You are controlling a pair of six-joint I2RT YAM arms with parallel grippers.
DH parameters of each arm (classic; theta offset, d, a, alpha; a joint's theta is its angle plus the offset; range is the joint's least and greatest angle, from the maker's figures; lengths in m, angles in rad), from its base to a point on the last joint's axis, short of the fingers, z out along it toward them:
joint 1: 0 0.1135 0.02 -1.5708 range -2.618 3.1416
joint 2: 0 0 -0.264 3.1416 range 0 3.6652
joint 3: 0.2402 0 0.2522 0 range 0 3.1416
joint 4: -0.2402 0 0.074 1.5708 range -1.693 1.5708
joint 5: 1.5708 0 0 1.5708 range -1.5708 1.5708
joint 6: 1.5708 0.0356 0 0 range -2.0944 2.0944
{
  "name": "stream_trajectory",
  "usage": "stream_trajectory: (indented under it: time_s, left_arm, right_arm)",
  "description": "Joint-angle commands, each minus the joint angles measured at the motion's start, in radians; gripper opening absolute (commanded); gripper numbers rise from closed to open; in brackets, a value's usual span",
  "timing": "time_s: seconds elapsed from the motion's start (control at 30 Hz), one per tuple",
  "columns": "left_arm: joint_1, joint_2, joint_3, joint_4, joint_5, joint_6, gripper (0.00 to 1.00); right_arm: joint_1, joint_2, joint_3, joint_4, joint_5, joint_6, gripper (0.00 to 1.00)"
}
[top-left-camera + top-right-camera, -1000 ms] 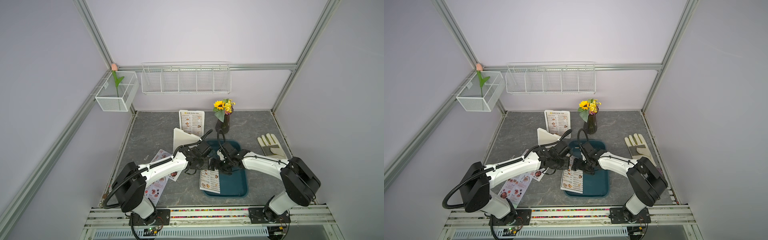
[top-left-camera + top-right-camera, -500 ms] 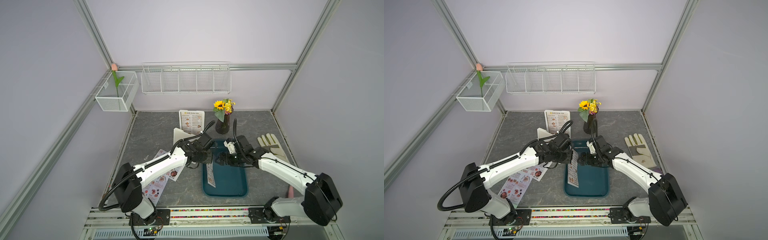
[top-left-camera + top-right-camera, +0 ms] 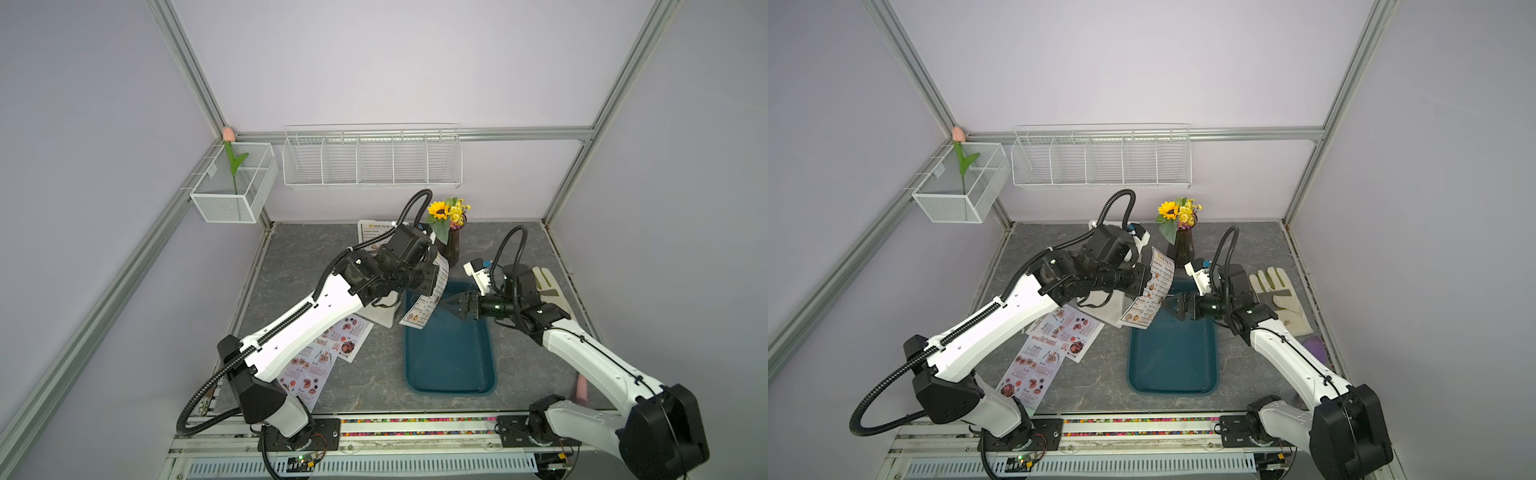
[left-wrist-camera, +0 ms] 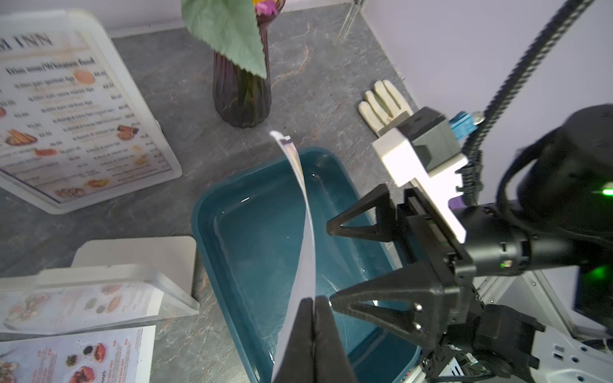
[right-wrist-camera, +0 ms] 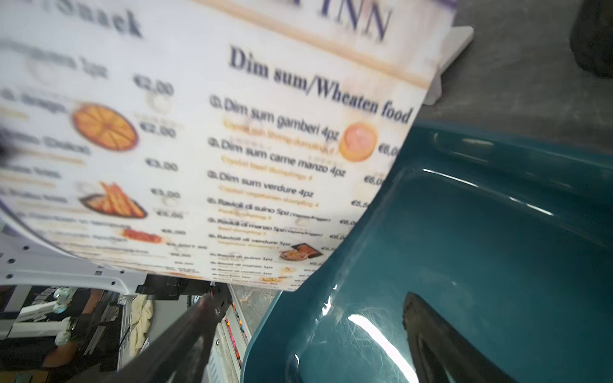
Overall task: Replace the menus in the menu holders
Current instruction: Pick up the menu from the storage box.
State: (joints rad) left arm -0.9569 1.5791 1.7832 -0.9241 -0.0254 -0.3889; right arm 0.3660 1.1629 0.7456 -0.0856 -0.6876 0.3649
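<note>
White paper, a "DIM SUM INN" menu [image 3: 1149, 296], is pinched at its edge by the pressed-together left end effector [image 4: 313, 305] and hangs curved and upright over the teal tray [image 4: 195, 219]. Just beside its printed face, not touching it, the right end effector [image 4: 330, 263] stands spread wide. Farther out on the tabletop [image 3: 1100, 374] sits a menu holder [image 4: 132, 252]; whether it is empty I cannot tell. Two pinkish menus [image 3: 1065, 328] lie past it, and farthest is a second holder [image 4: 166, 167] with a white menu inside. The white sheet seems headed for the nearer holder. The next move would be to set it upright into that holder.
</note>
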Motion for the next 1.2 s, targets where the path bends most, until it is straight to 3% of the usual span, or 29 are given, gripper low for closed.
stream_trajectory:
  time_s: [0.0, 0.17, 0.5, 0.6, 0.8, 0.93, 1.07, 1.17]
  left_arm:
    - [-0.006, 0.022, 0.079, -0.1, 0.011, 0.089, 0.0]
    - [-0.008, 0.007, 0.131, -0.104, 0.027, 0.128, 0.0]
    - [-0.007, -0.002, 0.168, -0.104, 0.001, 0.16, 0.0]
    - [0.0, 0.002, 0.164, -0.1, -0.018, 0.154, 0.0]
    - [0.024, 0.002, 0.143, -0.048, -0.036, 0.145, 0.0]
    - [0.049, -0.016, 0.11, 0.009, -0.043, 0.124, 0.0]
    - [0.066, -0.034, 0.083, 0.034, -0.042, 0.13, 0.0]
    - [0.069, -0.045, 0.073, 0.025, -0.053, 0.144, 0.0]
  right_arm:
    - [-0.023, -0.007, -0.027, 0.146, -0.129, -0.062, 0.9]
    - [-0.049, 0.058, -0.011, 0.317, -0.254, -0.067, 0.9]
    - [-0.047, 0.181, 0.025, 0.779, -0.421, 0.184, 0.94]
    - [-0.049, 0.151, 0.029, 0.746, -0.426, 0.17, 0.95]
    - [-0.049, 0.044, 0.06, 0.453, -0.383, 0.014, 1.0]
    - [-0.051, 0.01, 0.093, 0.306, -0.33, -0.063, 0.98]
    - [-0.056, -0.011, 0.094, 0.318, -0.297, -0.04, 0.95]
    - [-0.056, -0.014, 0.087, 0.42, -0.286, 0.054, 0.92]
